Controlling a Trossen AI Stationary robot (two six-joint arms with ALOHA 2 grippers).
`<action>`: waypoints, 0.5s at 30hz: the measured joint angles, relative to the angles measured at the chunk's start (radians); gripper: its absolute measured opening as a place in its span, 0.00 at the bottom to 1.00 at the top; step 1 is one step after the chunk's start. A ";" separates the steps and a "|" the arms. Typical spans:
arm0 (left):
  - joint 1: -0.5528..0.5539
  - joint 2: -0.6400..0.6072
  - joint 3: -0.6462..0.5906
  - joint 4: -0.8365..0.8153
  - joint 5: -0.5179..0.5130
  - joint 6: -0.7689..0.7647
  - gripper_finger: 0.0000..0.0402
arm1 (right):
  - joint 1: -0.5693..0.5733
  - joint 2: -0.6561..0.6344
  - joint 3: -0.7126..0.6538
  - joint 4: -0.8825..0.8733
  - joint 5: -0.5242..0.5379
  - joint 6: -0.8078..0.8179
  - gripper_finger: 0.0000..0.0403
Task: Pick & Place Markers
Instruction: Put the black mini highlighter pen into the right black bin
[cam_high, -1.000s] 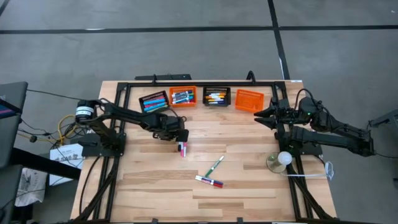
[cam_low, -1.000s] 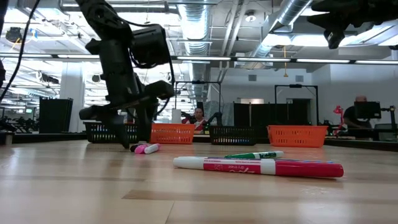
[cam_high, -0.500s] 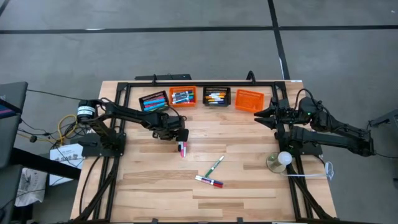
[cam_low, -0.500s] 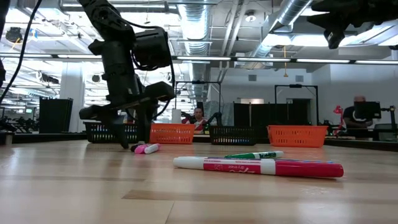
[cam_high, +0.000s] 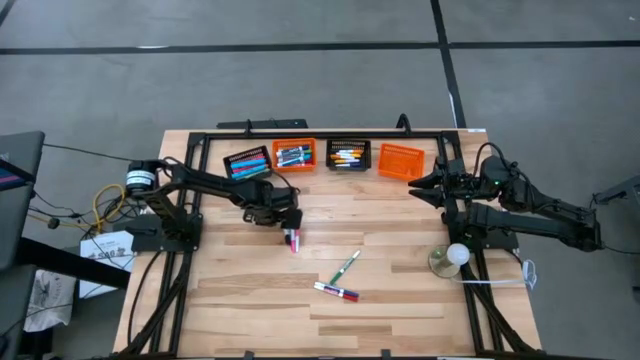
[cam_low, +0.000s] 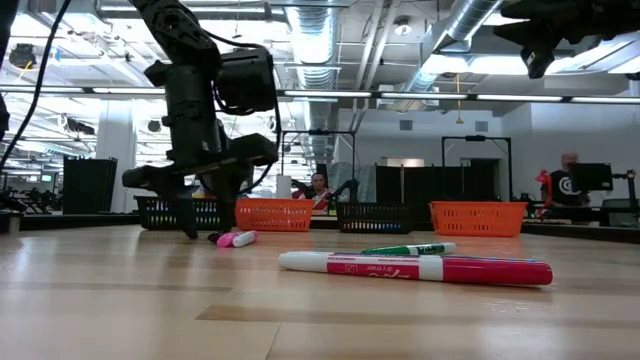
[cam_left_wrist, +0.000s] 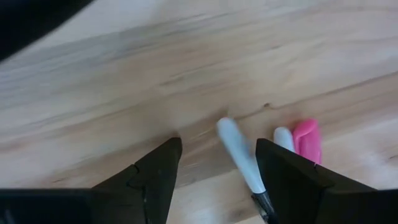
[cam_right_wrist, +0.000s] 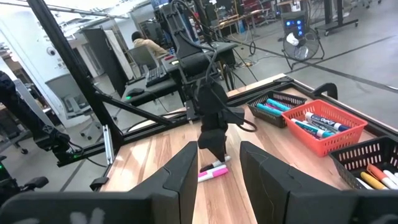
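Three markers lie side by side on the wood, two pink-and-white ones (cam_high: 293, 241) (cam_left_wrist: 305, 139) and a white one (cam_left_wrist: 239, 155) with a dark end; in the low view they show as a dark end, a pink end and a white end. My left gripper (cam_high: 287, 222) (cam_left_wrist: 217, 152) (cam_low: 208, 222) stands open just above them, pointing down, with the white marker between its fingers and the pink-and-white ones outside one finger. A green marker (cam_high: 345, 266) (cam_low: 410, 249), a red one and a blue one (cam_high: 337, 292) (cam_low: 415, 267) lie flat nearer mid-table. My right gripper (cam_high: 418, 186) (cam_right_wrist: 219, 163) waits open, raised at the right. My left gripper has the white marker between its open fingers, which come from above. The marker's dark end (cam_left_wrist: 260, 198) runs up against the inner edge of one finger (cam_left_wrist: 283, 180) in the wrist view. Whether they touch, I cannot tell. The marker lies flat on the table.
Along the far edge stand a black basket (cam_high: 247, 162), an orange one (cam_high: 294, 156) and a second black one (cam_high: 348, 155), all holding markers, and another orange basket (cam_high: 401, 160). A round white object (cam_high: 455, 255) sits near the right arm's base. People show in the room beyond.
My left gripper has edged slightly toward the table's left while staying low and open over the pink and white markers. The markers lie where they were.
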 joint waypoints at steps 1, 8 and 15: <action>-0.005 -0.001 -0.003 -0.004 -0.003 0.000 0.54 | 0.000 0.000 0.000 0.000 0.000 0.000 0.27; -0.015 -0.001 -0.005 -0.015 0.003 -0.004 0.54 | 0.000 0.000 0.000 0.000 0.000 0.000 0.27; -0.046 -0.022 0.005 -0.031 0.028 -0.108 0.54 | 0.000 0.000 0.000 0.002 0.000 0.000 0.27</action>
